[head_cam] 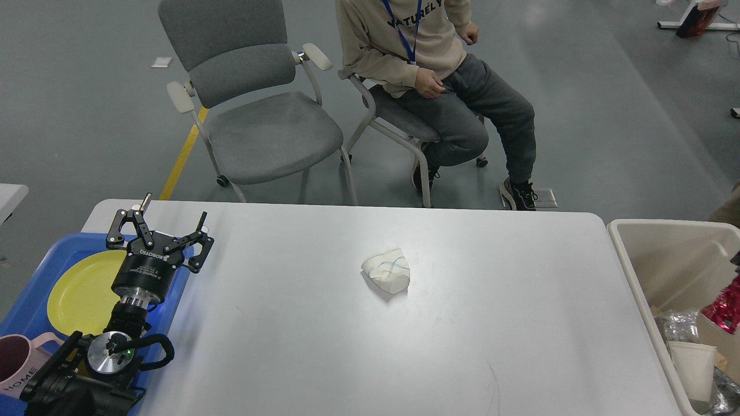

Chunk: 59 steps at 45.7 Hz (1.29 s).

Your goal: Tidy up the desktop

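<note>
The left hand (pixel 163 227) is hovering spread wide and empty near the far left corner of the large white rectangular table (pixel 289 323), with a crumpled white paper wad (pixel 387 270) lying mid-table.

One desktop (pixel 462 346), one crumpled paper (pixel 387 270), one tray (pixel 34 277), one plate (pixel 81 294), one mug (pixel 17 361), one bin (pixel 653 254), two chairs (pixel 260 115)

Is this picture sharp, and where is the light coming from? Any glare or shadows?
Head view: sharp throughout, lit evenly and softly; the crumpled paper casts only a faint shadow on the desktop; a bluish sheen sits beside the blue tray near the left gripper; no strong glare.
</note>
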Motion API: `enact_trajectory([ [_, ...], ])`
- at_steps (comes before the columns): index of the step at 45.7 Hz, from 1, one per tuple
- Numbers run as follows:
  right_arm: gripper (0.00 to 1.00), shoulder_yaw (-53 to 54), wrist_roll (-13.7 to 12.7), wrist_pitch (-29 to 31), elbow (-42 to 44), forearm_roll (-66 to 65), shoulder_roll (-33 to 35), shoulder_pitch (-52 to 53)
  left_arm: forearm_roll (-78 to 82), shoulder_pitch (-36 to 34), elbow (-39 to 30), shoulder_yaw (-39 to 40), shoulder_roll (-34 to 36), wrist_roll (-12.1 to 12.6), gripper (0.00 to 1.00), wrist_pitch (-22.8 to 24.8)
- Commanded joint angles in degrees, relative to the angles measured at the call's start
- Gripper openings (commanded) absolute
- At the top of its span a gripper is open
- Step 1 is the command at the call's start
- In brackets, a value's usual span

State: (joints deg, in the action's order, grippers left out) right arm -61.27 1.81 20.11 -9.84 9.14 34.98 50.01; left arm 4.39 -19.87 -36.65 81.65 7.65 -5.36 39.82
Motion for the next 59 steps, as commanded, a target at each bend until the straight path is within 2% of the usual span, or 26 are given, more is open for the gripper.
enact_trajectory([
  [1, 0.00, 2.3, -0.4, -10.3, 3.5, 0.5, -3.6, -9.0, 0.0, -0.1, 0.0, 0.0, 0.0, 0.0, 0.96, 0.0],
  [9, 0.00, 4.8, -1.5, -21.2, 3.8, 0.8, -6.9, -14.1, 0.0, 0.0, 0.0, 0.0, 0.0, 0.0, 0.96, 0.0],
  [12, 0.00, 5.2, -2.8, -22.6, 3.8, 0.8, -7.9, -16.3, 0.0, 0.0, 0.0, 0.0, 0.0, 0.0, 0.96, 0.0],
  [20, 0.00, 5.4, -3.0, -22.9, 3.7, 0.8, -9.1, -17.7, 0.0, 0.0, 0.0, 0.0, 0.0, 0.0, 0.96, 0.0],
  [21, 0.03, 5.5, -3.0, -23.0, 3.7, 0.8, -9.2, -17.7, 0.0, 0.0, 0.0, 0.0, 0.0, 0.0, 0.96, 0.0],
  [23, 0.29, 5.9, -3.0, -23.6, 3.6, 0.8, -9.3, -17.7, 0.0, -0.1, 0.0, 0.0, 0.0, 0.0, 0.96, 0.0],
  [26, 0.77, 7.6, -2.9, -24.2, 3.7, 0.8, -9.3, -17.8, 0.0, 0.0, 0.0, 0.0, 0.0, 0.0, 0.96, 0.0],
  [27, 0.90, 8.3, -2.9, -24.3, 3.6, 0.8, -9.3, -17.7, 0.0, -0.1, 0.0, 0.0, 0.0, 0.0, 0.96, 0.0],
  [28, 0.99, 9.1, -2.9, -24.5, 3.7, 0.8, -9.2, -17.7, 0.0, -0.1, 0.0, 0.0, 0.0, 0.0, 0.96, 0.0],
  [37, 1.00, 16.7, -2.9, -24.5, 2.9, 0.8, -9.0, -17.7, 0.0, -0.1, 0.0, 0.0, 0.0, 0.0, 0.96, 0.0],
  [44, 1.00, 16.5, -3.1, -23.7, 2.5, -0.1, -8.8, -17.4, 0.0, -0.1, 0.0, 0.0, 0.0, 0.0, 0.96, 0.0],
  [48, 1.00, 15.6, -4.4, -23.2, -0.3, -0.4, -8.3, -16.3, 0.0, -0.1, 0.0, 0.0, 0.0, 0.0, 0.96, 0.0],
  [54, 1.00, 9.6, -9.1, -19.0, -8.8, -3.0, -4.2, -6.1, 0.0, -0.1, 0.0, 0.0, 0.0, 0.0, 0.96, 0.0],
  [59, 1.00, 3.1, -10.0, -14.4, -19.1, -5.9, -1.8, 7.5, 0.0, -0.1, 0.0, 0.0, 0.0, 0.1, 0.96, 0.0],
])
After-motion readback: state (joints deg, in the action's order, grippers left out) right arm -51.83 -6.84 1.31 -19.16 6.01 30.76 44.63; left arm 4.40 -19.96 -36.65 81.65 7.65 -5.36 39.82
